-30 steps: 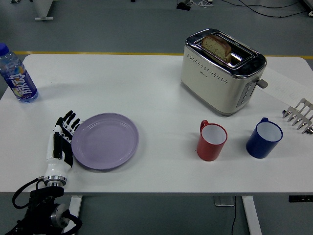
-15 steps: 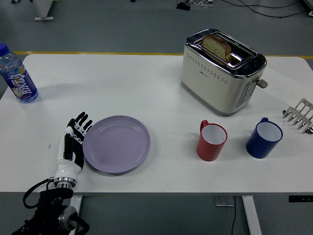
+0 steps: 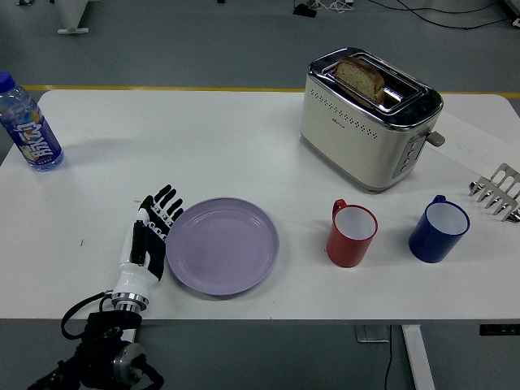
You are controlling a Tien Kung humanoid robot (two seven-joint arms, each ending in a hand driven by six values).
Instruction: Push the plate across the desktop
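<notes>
The robot's left hand (image 3: pixel 150 236), fingers straight and slightly apart, presses edge-on against the left rim of the round lilac plate (image 3: pixel 223 245) near the white table's (image 3: pixel 203 146) front edge; pushing well means steady, level contact, stopping short of the red mug (image 3: pixel 351 234).

Lilac plate (image 3: pixel 223 246); red mug (image 3: pixel 351 234)

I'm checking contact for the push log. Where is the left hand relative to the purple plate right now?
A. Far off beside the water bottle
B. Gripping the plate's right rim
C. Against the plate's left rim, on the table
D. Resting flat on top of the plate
C: the left hand lies on the table with its fingers extended along the left rim of the purple plate.
</notes>
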